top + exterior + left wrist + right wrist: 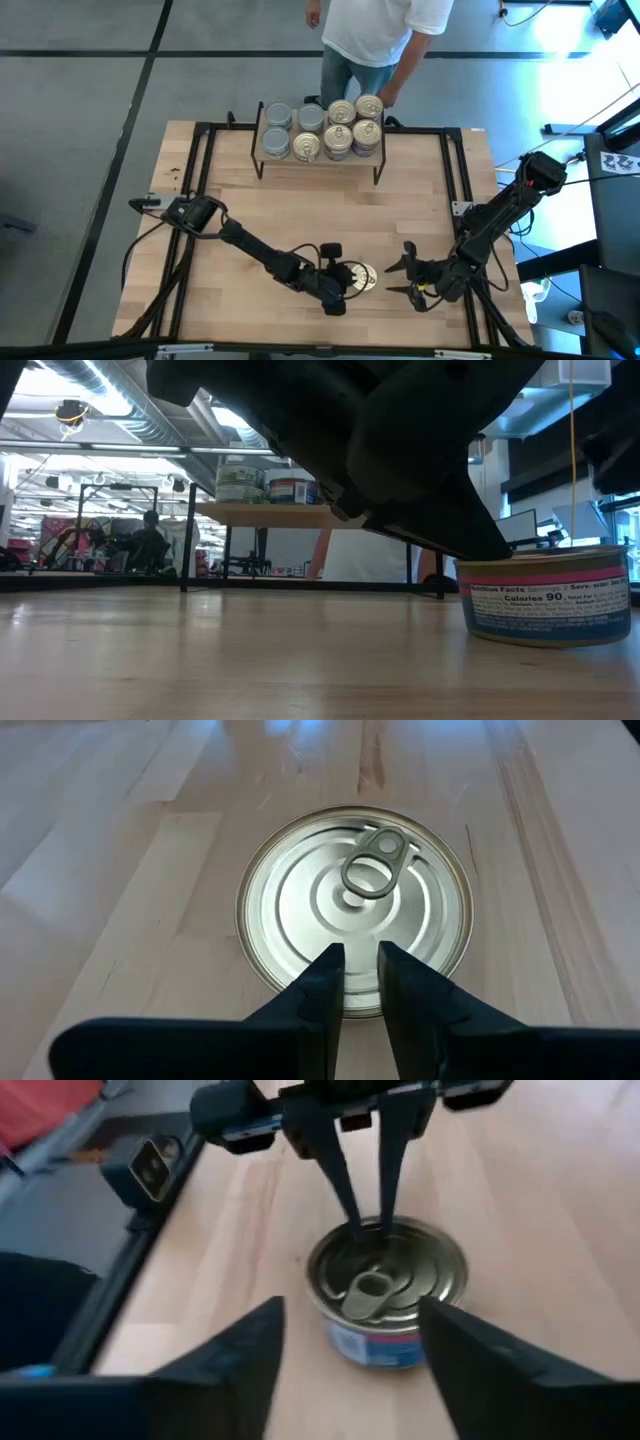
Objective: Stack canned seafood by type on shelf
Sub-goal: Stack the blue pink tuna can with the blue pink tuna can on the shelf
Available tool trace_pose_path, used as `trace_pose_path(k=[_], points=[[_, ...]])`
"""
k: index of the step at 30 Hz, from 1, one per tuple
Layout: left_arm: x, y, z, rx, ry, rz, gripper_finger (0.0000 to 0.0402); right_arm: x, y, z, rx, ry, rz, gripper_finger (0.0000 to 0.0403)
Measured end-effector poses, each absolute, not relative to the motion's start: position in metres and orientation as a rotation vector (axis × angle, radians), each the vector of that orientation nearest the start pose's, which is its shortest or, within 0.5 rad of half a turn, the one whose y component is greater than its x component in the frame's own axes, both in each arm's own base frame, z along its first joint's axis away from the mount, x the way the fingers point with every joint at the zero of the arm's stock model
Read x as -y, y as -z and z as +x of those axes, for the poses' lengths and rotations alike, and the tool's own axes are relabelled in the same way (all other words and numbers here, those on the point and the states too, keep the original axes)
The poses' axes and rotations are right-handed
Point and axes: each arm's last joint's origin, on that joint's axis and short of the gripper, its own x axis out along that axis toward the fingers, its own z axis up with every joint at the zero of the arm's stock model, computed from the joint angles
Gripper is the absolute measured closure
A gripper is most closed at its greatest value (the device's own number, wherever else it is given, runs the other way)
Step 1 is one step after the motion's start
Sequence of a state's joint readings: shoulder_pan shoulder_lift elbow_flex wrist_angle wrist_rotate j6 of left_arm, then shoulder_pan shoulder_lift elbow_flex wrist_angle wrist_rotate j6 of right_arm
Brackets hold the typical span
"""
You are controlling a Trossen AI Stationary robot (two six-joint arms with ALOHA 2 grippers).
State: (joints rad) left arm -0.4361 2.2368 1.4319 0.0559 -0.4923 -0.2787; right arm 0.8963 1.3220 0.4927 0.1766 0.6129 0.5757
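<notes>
left end effector point(352, 282) rests its fingertips on the gold-lidded can point(355, 910) on the counter point(330, 215), likely steadying it; right end effector point(402, 275), fingers apart, waits just beside.

An industrial lab: exposed ceiling ducts point(110, 405), monitors point(520, 525), grey concrete floor point(80, 60).
</notes>
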Motion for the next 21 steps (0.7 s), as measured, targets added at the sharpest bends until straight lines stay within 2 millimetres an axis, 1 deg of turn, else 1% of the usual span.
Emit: trace_pose_path(k=[3,5,7,10,16,21], points=[[0.184,-0.112,0.427,-0.652,-0.148,0.068,0.0340,-0.177,-0.158,0.164,-0.519,-0.133,-0.019,0.0130],[0.184,-0.113,0.427,-0.651,-0.148,0.067,0.0340,-0.179,-0.152,0.166,-0.510,-0.136,-0.107,0.0113],[0.184,-0.112,0.427,-0.652,-0.148,0.067,0.0340,-0.181,-0.147,0.168,-0.506,-0.138,-0.184,0.0106],[0.184,-0.112,0.427,-0.652,-0.148,0.067,0.0340,-0.183,-0.139,0.170,-0.505,-0.142,-0.285,0.0108],[0.184,-0.112,0.427,-0.652,-0.148,0.066,0.0340,-0.187,-0.124,0.174,-0.527,-0.172,-0.531,0.0128],[0.185,-0.112,0.426,-0.650,-0.151,0.070,0.0340,-0.197,-0.126,0.182,-0.505,-0.201,-0.724,0.0142]])
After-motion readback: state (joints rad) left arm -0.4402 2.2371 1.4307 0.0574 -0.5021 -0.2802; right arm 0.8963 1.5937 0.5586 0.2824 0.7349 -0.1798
